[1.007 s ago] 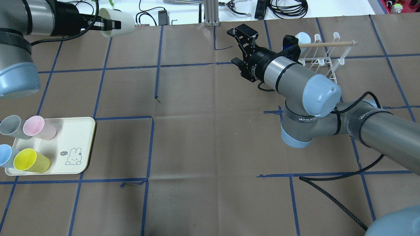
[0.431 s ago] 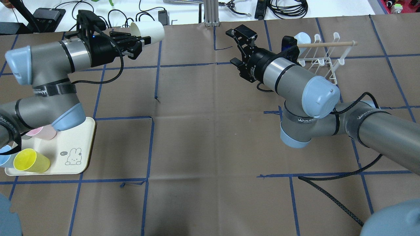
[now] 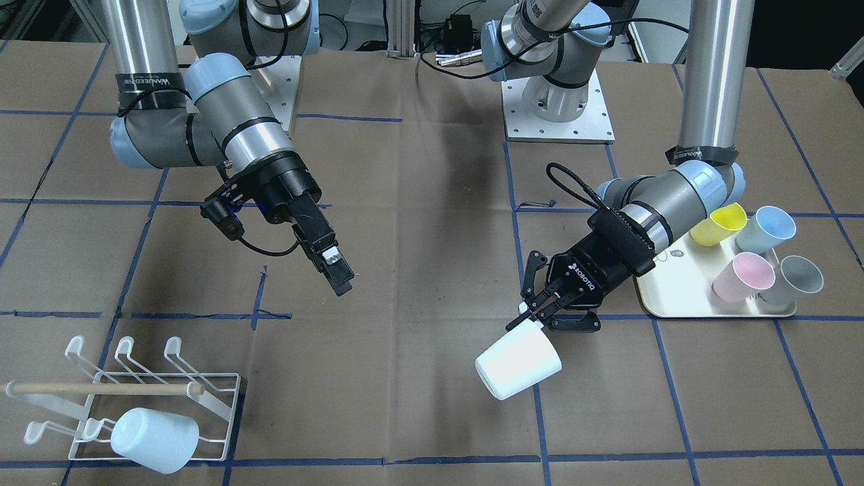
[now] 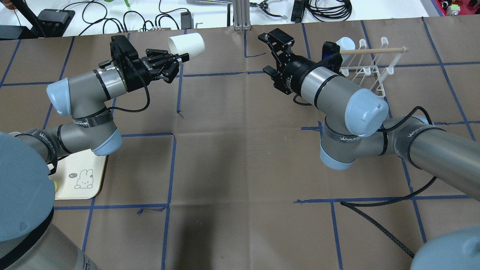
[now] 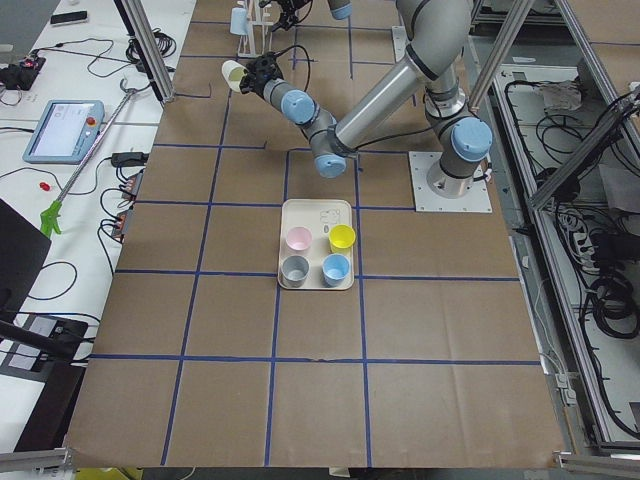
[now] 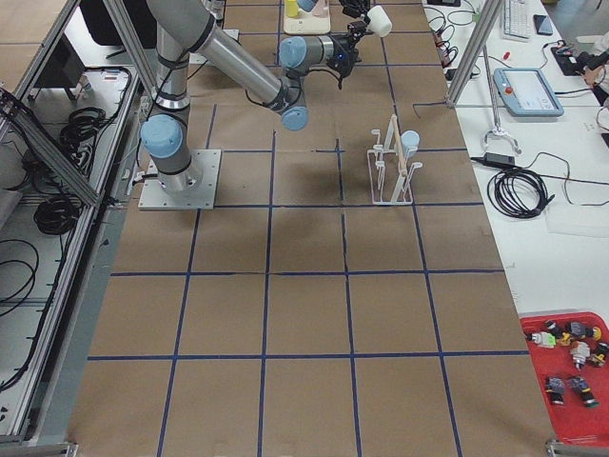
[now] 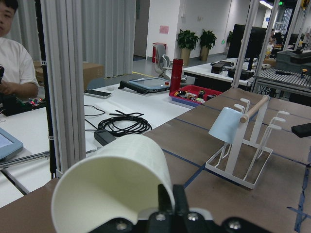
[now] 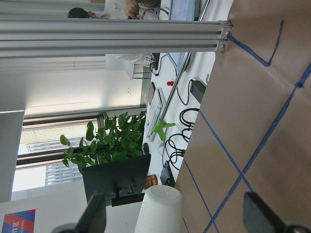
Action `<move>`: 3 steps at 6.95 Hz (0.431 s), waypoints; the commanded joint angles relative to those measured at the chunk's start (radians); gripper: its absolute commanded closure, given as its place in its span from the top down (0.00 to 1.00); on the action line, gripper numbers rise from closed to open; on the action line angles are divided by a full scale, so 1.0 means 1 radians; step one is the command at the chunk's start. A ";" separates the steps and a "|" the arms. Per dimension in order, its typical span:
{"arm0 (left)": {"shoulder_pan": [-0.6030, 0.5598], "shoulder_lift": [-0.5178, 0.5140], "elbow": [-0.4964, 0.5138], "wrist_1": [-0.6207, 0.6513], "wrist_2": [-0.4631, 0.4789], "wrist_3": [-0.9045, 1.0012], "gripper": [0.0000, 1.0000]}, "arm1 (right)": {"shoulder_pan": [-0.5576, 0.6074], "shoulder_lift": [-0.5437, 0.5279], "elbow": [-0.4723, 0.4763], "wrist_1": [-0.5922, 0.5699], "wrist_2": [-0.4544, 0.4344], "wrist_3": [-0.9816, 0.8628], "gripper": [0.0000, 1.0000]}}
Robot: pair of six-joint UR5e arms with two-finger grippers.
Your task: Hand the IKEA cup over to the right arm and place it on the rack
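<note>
Two arms face each other over the brown surface (image 4: 225, 150), and from my seat the left tool (image 4: 182, 58) reads as closed on the rim of the white cup (image 4: 186, 44). The left wrist camera shows its fingers pinching the cup wall at the mouth. The cup hangs on its side, clear of the surface, with its mouth toward the left tool and its base pointing out toward the other arm. My right tool (image 4: 267, 53) has its fingers spread wide with nothing between them. It is aimed at the cup but well apart from it, and its own camera catches the cup's base low in the frame. The white wire rack (image 3: 155, 391) stands near the far edge of the surface on the right arm's side, with a pale blue cup (image 3: 154, 439) tipped over one prong below the wooden dowel (image 3: 101, 389). Beside the left arm's elbow lies the cream tray (image 3: 682, 290), carrying a yellow cup (image 3: 719, 224), a blue cup (image 3: 766, 228), a pink cup (image 3: 742, 277) and a grey cup (image 3: 793, 278), all standing upright
</note>
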 commanded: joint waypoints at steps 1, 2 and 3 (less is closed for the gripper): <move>-0.058 -0.004 -0.006 0.126 0.021 -0.193 0.01 | 0.000 -0.002 0.016 0.007 -0.009 0.000 1.00; -0.101 0.028 -0.015 0.126 0.088 -0.213 0.02 | -0.002 -0.002 0.027 -0.001 -0.015 0.000 1.00; -0.142 0.037 -0.017 0.119 0.146 -0.221 0.02 | 0.000 -0.001 0.030 -0.002 -0.017 0.000 1.00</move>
